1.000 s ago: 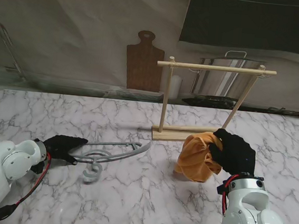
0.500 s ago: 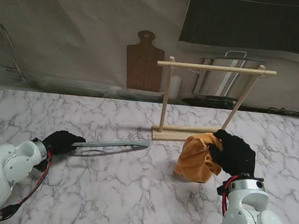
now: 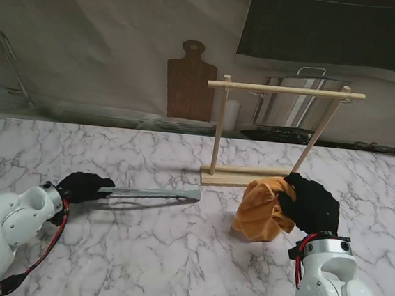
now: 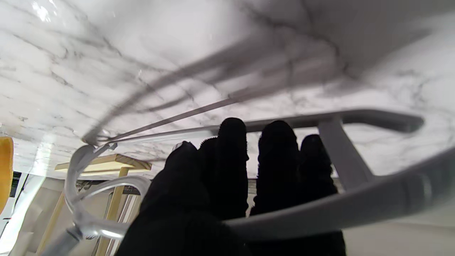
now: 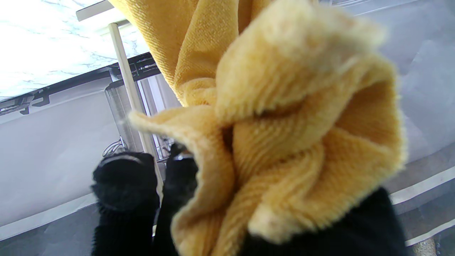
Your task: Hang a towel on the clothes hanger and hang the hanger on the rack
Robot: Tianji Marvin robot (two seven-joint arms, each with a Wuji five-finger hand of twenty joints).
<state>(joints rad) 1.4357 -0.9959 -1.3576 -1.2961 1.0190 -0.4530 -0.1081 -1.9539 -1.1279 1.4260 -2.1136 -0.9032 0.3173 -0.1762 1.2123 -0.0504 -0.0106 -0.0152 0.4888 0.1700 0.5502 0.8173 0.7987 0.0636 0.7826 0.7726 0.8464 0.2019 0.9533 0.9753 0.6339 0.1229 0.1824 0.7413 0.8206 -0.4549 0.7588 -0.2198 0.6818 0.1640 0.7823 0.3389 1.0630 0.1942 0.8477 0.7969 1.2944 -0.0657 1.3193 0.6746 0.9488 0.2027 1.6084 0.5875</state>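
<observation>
Nearest to me on the marble tabletop (image 3: 173, 257), the left robot hand (image 3: 82, 187) was closing around one end of the grey plastic clothes hanger (image 3: 152, 194), which was seen edge-on, a thin bar reaching toward the right. The right robot hand (image 3: 310, 203) gripped the bunched, mustard-yellow terry towel (image 3: 261, 211), its folds hanging down toward the tabletop. Farther from me stood the bare wooden rack (image 3: 287, 91), just beyond the towel.
</observation>
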